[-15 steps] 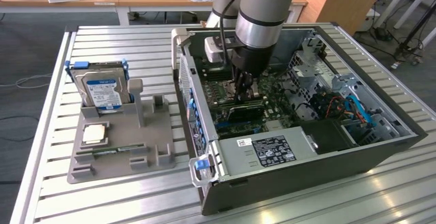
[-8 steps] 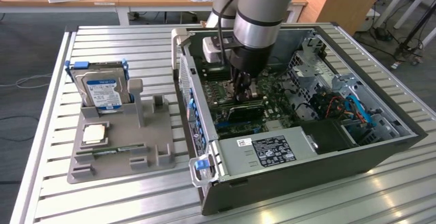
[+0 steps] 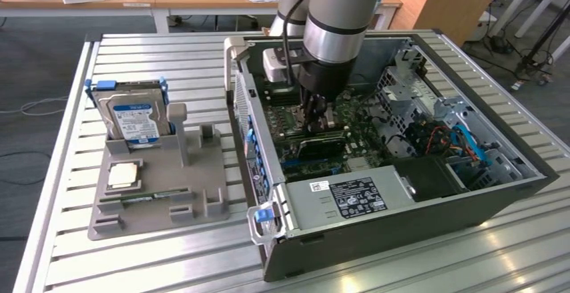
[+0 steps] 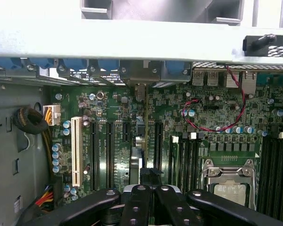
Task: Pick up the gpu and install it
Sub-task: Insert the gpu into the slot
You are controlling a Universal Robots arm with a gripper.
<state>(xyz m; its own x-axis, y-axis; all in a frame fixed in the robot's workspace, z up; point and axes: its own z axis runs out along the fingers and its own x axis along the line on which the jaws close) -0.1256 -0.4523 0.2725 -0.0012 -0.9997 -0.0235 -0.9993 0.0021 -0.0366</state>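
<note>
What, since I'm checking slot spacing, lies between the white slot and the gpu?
Black expansion slots lie between the white slot and the gpu, in the wrist view.

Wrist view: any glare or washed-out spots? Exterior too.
Wrist view: the pale case edge across the frame is blown out white, while the motherboard stays readable and the claw is dark. Exterior view: even light, mild sheen on the slatted table.

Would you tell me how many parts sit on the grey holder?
3: hard drive upright at the back, processor flat midway, memory stick in front; more may be hidden.
</note>
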